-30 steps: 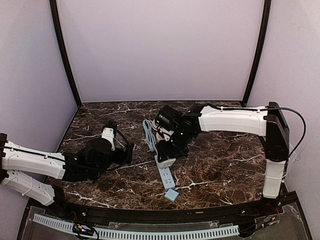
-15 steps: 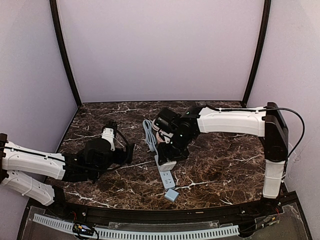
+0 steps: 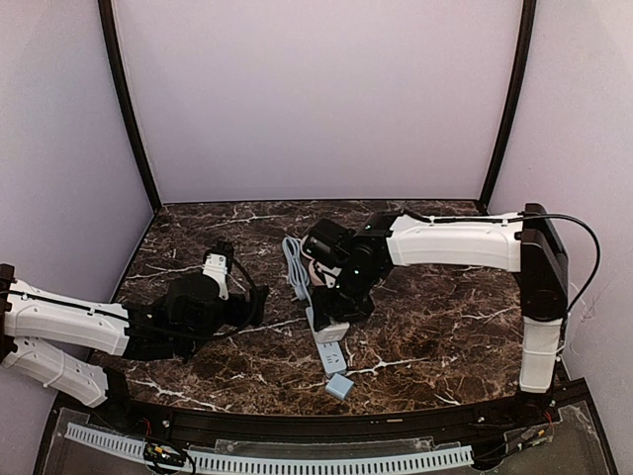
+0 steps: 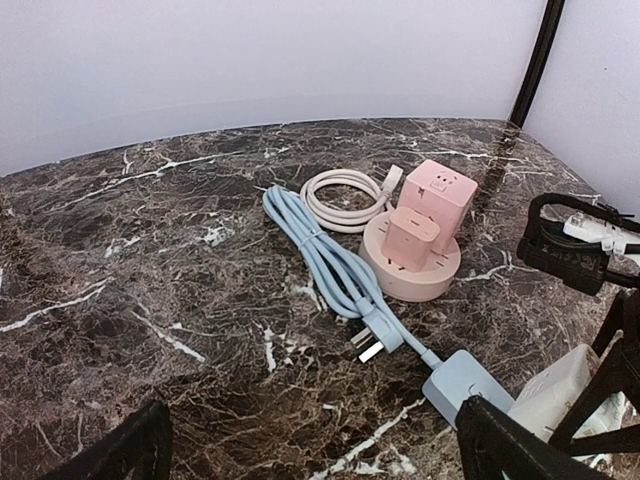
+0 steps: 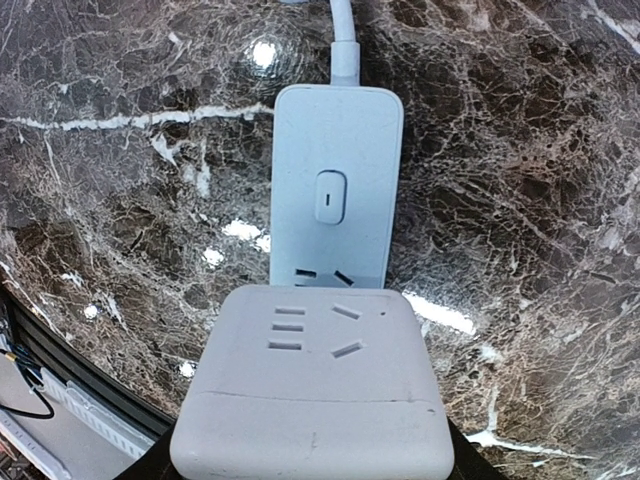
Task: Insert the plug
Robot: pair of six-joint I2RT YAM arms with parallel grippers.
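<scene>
Right gripper pinches white plug block directly over blue power strip, mid-table. Contact unclear. Strip's long axis runs near-far; one socket peeks out past the block. Left gripper spread wide, well left. Right arm nearer.

The left arm and the right arm have smooth white shells on their long links, with black joints between. The left gripper has blunt black jaws, and a small white camera block sits behind it. A thin black cable loops off the right arm.
</scene>
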